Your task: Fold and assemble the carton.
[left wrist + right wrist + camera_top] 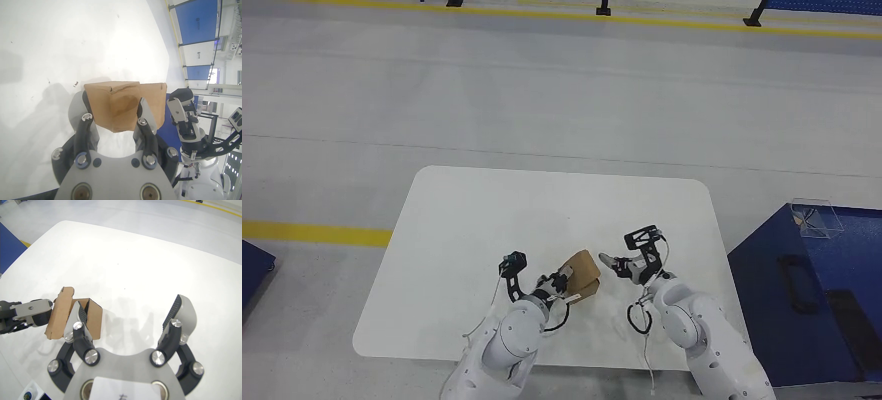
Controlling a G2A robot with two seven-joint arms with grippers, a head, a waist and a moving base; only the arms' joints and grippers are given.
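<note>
A small brown carton (582,271) is near the front of the white table (542,210), partly folded, with one flap sticking up. My left gripper (562,283) comes at it from the near left. In the left wrist view its fingers straddle the carton (113,106), but the left gripper (113,96) is still closing and not yet shut on it. My right gripper (617,263) hovers just right of the carton, wide open and empty. In the right wrist view one finger of the right gripper (128,300) overlaps the carton (94,321), and a left finger (34,308) presses the raised flap.
A blue cabinet (822,290) stands just off the table's right edge, with a clear plastic box (814,215) on top. Another blue object (252,265) sits by the left side. The table's back and left parts are bare.
</note>
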